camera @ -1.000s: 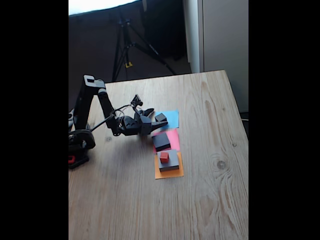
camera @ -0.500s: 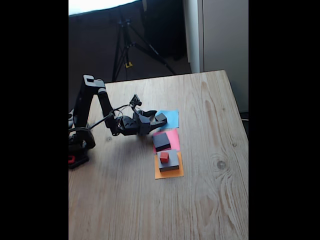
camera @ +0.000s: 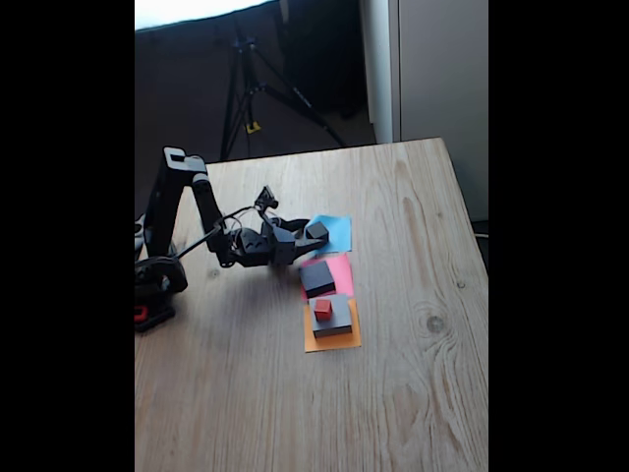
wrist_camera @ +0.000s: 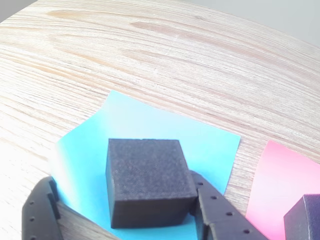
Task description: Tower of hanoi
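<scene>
On a wooden table (camera: pixel 393 393), three paper squares lie in a row: blue (camera: pixel 337 232), pink (camera: pixel 340 269) and orange (camera: pixel 327 341). A small dark block (wrist_camera: pixel 147 181) sits on the blue paper, with the gripper (wrist_camera: pixel 125 212) low around it. One finger (wrist_camera: pixel 215 212) touches the block's right side; the other finger (wrist_camera: pixel 40 210) stands clear on the left, so the fingers are spread and not yet pinching. A larger dark block (camera: pixel 317 278) rests on the pink paper. Another dark block (camera: pixel 333 317), topped by a tiny red cube (camera: pixel 322 309), rests on the orange paper. The step in hand looks like grasping the small block; next, the fingers need to press together before lifting.
</scene>
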Controlling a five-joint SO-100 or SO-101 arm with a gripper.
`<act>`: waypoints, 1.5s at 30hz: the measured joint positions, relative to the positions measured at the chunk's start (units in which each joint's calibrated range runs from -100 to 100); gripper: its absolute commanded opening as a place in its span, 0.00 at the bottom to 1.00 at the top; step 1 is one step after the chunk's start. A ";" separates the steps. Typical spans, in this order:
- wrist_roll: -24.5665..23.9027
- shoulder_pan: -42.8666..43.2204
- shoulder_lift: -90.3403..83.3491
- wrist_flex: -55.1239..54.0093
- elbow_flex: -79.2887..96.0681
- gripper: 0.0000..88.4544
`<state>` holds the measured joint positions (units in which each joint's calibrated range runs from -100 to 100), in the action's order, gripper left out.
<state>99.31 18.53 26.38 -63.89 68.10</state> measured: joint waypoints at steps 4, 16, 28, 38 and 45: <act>0.00 0.00 0.00 -0.24 0.00 0.40; 0.00 0.00 0.09 -0.24 0.00 0.49; 0.00 0.00 -0.17 -0.24 -0.61 0.49; 0.00 -0.10 -1.37 -0.24 -0.61 0.47; 0.00 -0.10 -1.45 -0.24 -0.61 0.37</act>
<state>99.31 18.43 24.93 -64.13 67.49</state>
